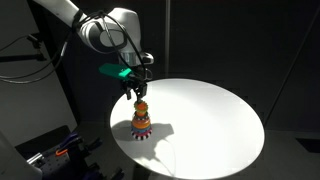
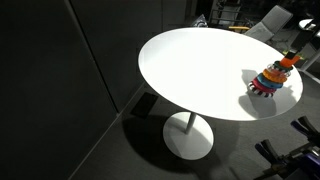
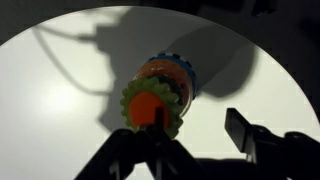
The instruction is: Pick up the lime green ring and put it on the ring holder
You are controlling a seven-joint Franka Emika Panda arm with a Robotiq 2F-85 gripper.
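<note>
The ring holder [image 1: 141, 120] stands on the round white table [image 1: 210, 115], near its edge in both exterior views [image 2: 270, 82]. In the wrist view I look down on it [image 3: 172, 72]. The lime green ring [image 3: 133, 98], with a wavy rim, lies around its orange top. My gripper [image 3: 197, 125] hangs just above the holder [image 1: 137, 92]. Its fingers are spread wide. One finger crosses the ring and the orange top; the other is well off to the side over bare table. Whether the finger touches the ring I cannot tell.
The table [image 2: 190, 70] stands on a single pedestal foot [image 2: 188, 140] in a dark room. Dark equipment and cables are held above the floor beside the table [image 1: 50, 150]. Black wall panels stand behind.
</note>
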